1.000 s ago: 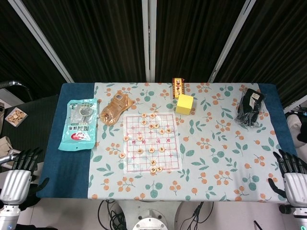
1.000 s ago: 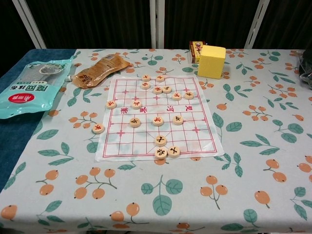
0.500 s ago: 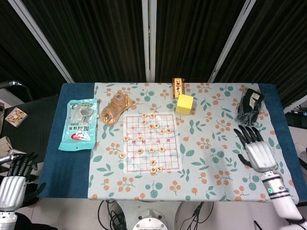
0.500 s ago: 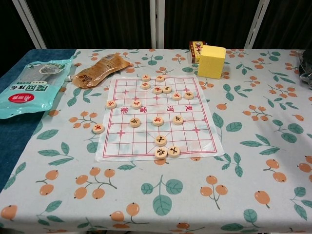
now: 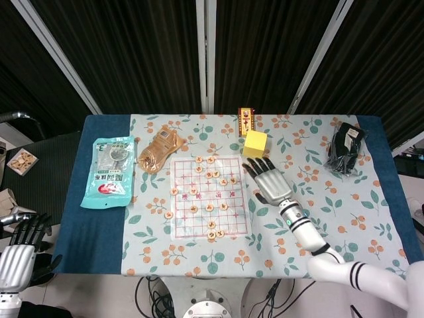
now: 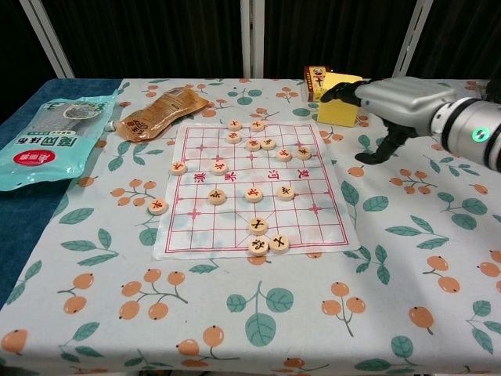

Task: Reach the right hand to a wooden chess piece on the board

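A white chess board (image 5: 209,196) (image 6: 249,189) with a red grid lies mid-table, with several round wooden pieces (image 5: 224,181) (image 6: 283,155) on it. My right hand (image 5: 266,179) (image 6: 391,102) hovers palm down with fingers spread, just off the board's right edge, near the upper-right pieces. It holds nothing and touches no piece. One piece (image 6: 158,206) lies off the board to the left. My left hand (image 5: 18,255) hangs open beside the table's left front corner.
A yellow box (image 5: 255,143) (image 6: 340,98) and a small red box (image 5: 246,120) stand behind the board, close to my right hand. A brown pouch (image 5: 159,150) and a green packet (image 5: 108,170) lie left. A black bag (image 5: 347,148) sits far right.
My right hand has swept in from the table's right front edge forward to the left and down, arriving beside the board's right edge. The left hand has sunk slightly.
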`<action>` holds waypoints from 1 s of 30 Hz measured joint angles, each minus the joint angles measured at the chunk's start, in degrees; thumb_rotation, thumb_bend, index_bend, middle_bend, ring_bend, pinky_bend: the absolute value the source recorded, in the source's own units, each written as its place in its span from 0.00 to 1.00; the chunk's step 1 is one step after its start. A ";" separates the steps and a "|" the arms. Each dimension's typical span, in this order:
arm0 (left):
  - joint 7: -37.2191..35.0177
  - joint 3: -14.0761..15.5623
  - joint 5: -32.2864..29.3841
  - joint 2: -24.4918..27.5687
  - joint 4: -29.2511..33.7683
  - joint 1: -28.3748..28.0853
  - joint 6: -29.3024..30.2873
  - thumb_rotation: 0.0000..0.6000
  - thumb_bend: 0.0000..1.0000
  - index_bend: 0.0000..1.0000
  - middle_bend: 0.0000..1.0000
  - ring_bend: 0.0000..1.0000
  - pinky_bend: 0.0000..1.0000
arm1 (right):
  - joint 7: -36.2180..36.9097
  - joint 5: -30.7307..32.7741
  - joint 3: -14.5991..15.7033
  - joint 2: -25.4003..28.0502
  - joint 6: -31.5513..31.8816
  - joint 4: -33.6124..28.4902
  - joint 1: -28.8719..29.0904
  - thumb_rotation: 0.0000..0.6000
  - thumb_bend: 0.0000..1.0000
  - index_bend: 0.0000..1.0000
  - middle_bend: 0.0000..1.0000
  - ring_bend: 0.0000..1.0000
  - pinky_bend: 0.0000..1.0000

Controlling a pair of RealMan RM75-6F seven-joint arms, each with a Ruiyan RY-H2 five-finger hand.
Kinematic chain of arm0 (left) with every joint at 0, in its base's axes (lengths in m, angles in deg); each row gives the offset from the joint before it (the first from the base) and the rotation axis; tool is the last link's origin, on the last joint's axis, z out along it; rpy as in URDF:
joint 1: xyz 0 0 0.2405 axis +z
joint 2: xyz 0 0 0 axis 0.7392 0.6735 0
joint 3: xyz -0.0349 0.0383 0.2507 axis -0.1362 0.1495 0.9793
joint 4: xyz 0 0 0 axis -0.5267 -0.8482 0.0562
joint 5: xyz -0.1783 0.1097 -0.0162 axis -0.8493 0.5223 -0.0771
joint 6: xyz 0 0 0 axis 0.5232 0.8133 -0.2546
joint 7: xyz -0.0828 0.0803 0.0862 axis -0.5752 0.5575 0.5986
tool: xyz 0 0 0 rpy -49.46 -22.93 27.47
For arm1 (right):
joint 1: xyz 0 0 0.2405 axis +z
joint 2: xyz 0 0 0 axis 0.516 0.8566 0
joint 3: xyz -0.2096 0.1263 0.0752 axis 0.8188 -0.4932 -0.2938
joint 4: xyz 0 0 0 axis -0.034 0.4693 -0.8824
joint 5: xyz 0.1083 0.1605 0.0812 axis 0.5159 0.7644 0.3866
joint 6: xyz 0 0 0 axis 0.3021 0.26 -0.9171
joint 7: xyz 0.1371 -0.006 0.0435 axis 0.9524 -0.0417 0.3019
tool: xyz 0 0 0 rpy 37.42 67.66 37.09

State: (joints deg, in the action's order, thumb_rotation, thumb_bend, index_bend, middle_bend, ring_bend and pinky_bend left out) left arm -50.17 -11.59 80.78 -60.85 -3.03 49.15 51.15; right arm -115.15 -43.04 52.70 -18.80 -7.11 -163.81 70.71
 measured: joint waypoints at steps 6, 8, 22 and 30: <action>-1.02 -0.23 -0.43 0.18 0.19 -0.04 -0.95 1.00 0.21 0.07 0.04 0.00 0.04 | -1.42 2.12 -0.39 -7.54 -0.63 9.13 3.38 1.00 0.27 0.19 0.00 0.00 0.00; -1.82 -0.26 -0.75 0.23 -0.01 -0.10 -1.68 1.00 0.21 0.07 0.04 0.00 0.04 | -0.98 2.18 -0.38 -9.51 -0.60 11.76 4.20 1.00 0.27 0.22 0.00 0.00 0.00; -2.61 -1.30 -2.29 -0.59 -2.44 0.18 -2.89 1.00 0.21 0.07 0.04 0.00 0.04 | 5.60 1.61 -0.33 -15.62 -2.04 21.03 8.23 1.00 0.33 0.26 0.00 0.00 0.00; -2.80 -1.63 -2.50 -0.73 -2.86 0.66 -2.75 1.00 0.21 0.07 0.04 0.00 0.04 | 6.07 2.10 -0.03 -17.15 -2.27 23.32 9.03 1.00 0.33 0.30 0.00 0.00 0.00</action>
State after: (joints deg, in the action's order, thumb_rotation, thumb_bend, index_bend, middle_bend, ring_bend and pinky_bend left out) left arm -52.97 -13.22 78.28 -61.58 -5.88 49.81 48.40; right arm -109.08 -40.94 52.67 -35.94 -9.38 -140.49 79.74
